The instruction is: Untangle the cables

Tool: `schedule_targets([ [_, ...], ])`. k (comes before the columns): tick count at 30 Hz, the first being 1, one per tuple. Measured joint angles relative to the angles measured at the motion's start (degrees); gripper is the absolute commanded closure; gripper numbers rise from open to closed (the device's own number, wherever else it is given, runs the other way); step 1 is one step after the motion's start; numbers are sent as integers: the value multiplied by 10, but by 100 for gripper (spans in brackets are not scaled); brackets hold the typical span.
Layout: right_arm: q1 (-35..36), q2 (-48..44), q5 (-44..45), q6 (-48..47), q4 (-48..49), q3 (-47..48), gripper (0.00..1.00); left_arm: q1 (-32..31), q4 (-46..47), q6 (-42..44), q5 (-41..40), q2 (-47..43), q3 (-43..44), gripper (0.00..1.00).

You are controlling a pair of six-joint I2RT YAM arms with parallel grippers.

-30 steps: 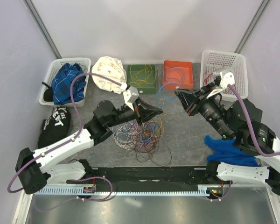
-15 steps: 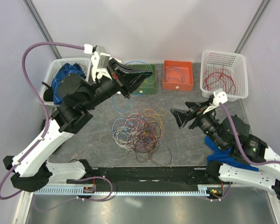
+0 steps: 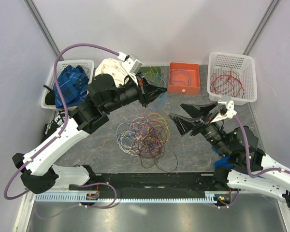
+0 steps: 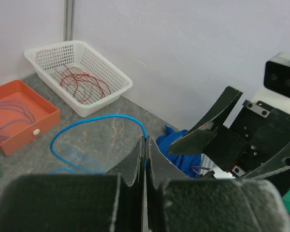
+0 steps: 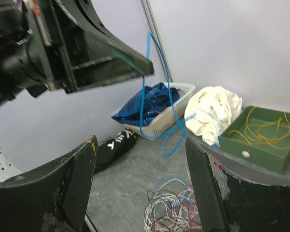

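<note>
A tangle of thin coloured cables [image 3: 142, 135] lies in a heap on the grey table [image 3: 193, 96]; it also shows in the right wrist view [image 5: 171, 210]. My left gripper [image 3: 160, 92] is raised above and behind the heap, shut on a single blue cable [image 4: 89, 126] that loops out from its tips [image 4: 145, 143]. In the right wrist view the blue cable [image 5: 146, 84] hangs from the left gripper [image 5: 137, 65]. My right gripper [image 3: 180, 122] is open and empty, right of the heap, facing the left gripper [image 5: 140, 142].
At the back stand a white basket of red cables [image 3: 232, 77], an orange tray [image 3: 184, 77], a green tray of yellow cables [image 3: 152, 77], a white cloth [image 3: 108, 72] and a basket with blue cloth [image 3: 70, 82]. A black bag [image 3: 53, 128] lies left, a blue cloth [image 3: 227, 157] right.
The left gripper rose from the heap with the blue cable, then came right and lower. The right gripper came lower and stands open near the heap.
</note>
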Motion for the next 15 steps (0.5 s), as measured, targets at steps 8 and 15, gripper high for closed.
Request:
schedule_targets([
  [8, 0, 38, -6, -12, 75, -4, 20, 0, 5, -29, 7, 2, -34, 98],
  [15, 0, 115, 4, -34, 105, -4, 29, 0, 12, -48, 20, 4, -57, 98],
])
